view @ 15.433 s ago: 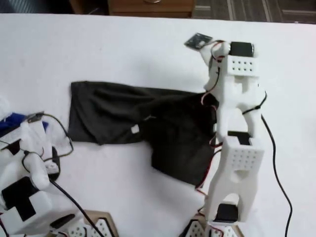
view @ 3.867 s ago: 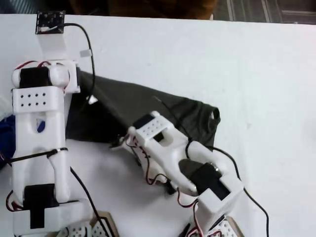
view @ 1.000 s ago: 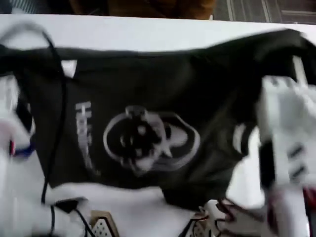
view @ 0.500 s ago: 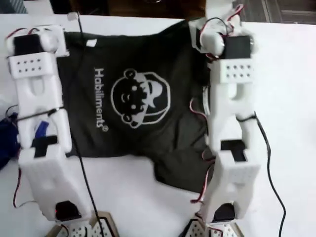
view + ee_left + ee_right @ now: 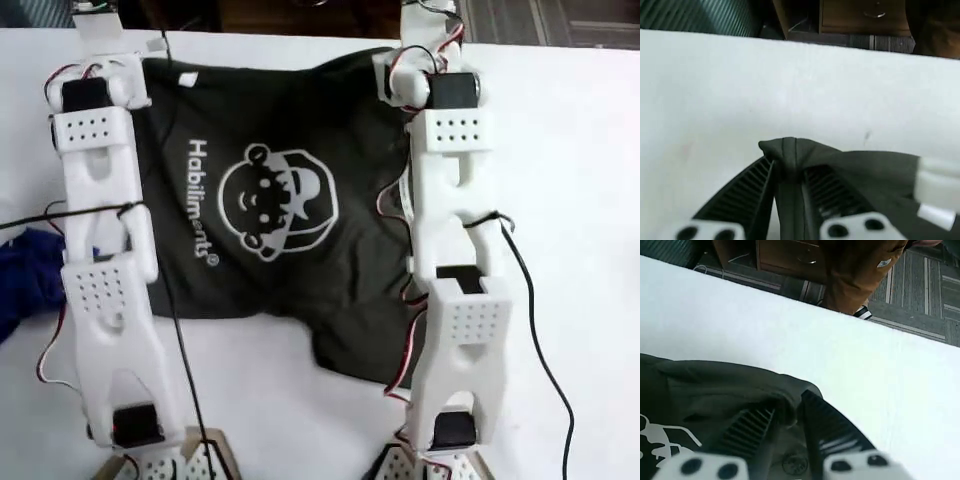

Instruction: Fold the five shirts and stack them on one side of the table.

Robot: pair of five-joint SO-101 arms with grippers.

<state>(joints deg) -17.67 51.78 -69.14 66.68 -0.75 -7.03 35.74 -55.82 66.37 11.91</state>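
Note:
A dark olive shirt with a white cartoon face print lies spread print-up on the white table, between the two arms. My left gripper is shut on a bunched corner of the shirt near the table's far edge. The left arm runs along the shirt's left side. My right gripper is shut on the shirt's other far corner, and the right arm lies over its right side. The shirt's near right part is rumpled.
A blue cloth lies at the table's left edge beside the left arm. Both arm bases stand at the near edge. Wooden furniture and carpet lie beyond the far edge. Bare table stretches to the right.
Earlier the shirt came down from held up in the air and now lies spread flat. Both arms reach toward the far edge, still holding its corners.

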